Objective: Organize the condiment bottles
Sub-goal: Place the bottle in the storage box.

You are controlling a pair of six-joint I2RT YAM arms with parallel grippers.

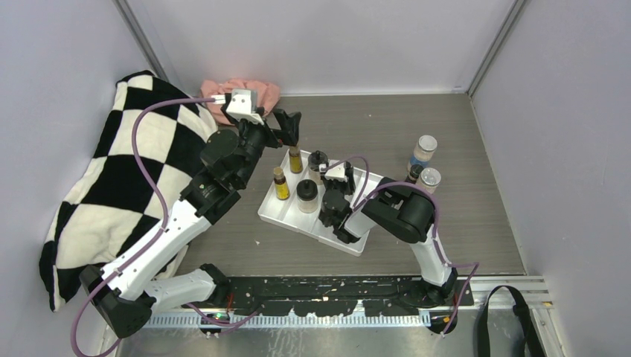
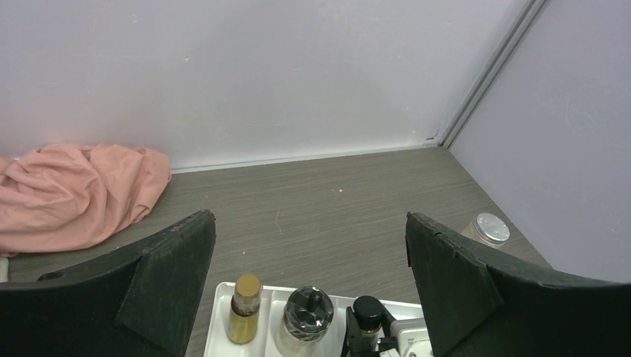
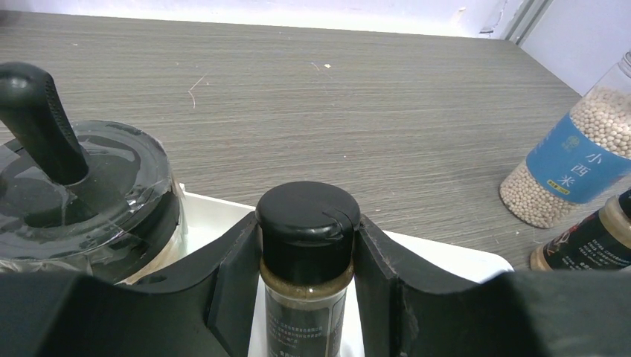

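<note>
Standing in the tray (image 1: 269, 210): two yellow bottles (image 1: 280, 184) (image 1: 295, 159), two jars (image 1: 306, 195) (image 1: 318, 163).

Overhead camera looks down; both wrist cameras share the tray (image 1: 286, 211).

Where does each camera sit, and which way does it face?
Top external: above and behind, looking down on the grey table; left arm, right arm show.
Left wrist: raised beside the white plastic tray, facing the far wall; open left gripper shows.
Right wrist: low at the tray, facing far wall; right gripper clamps a black-capped dark bottle.
Shared: all three show the tray.
</note>
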